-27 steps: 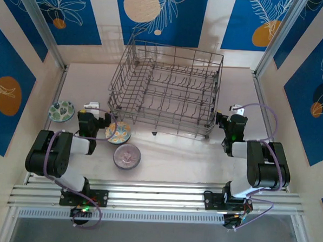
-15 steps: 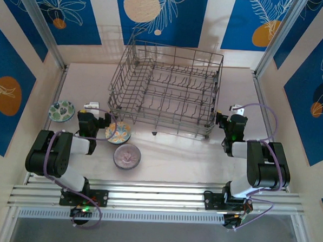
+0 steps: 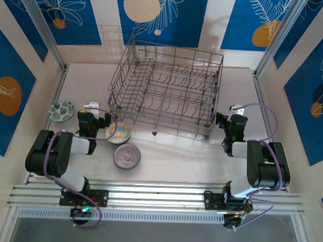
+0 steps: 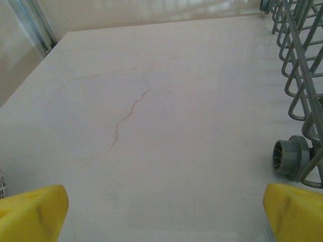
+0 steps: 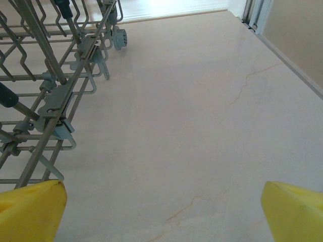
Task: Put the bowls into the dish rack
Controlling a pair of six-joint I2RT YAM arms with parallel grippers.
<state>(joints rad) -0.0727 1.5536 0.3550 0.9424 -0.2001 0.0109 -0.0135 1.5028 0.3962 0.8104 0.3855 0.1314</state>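
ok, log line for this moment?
left gripper: open, empty | right gripper: open, empty | green bowl, orange bowl, pink bowl: on table | rack: no bowls

Pale marble-look table (image 3: 176,154) w/ blue leaf-print wall panels (image 3: 183,24) on 3 sides.

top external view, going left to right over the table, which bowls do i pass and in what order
green-white bowl → orange-yellow-blue bowl → pinkish-grey bowl
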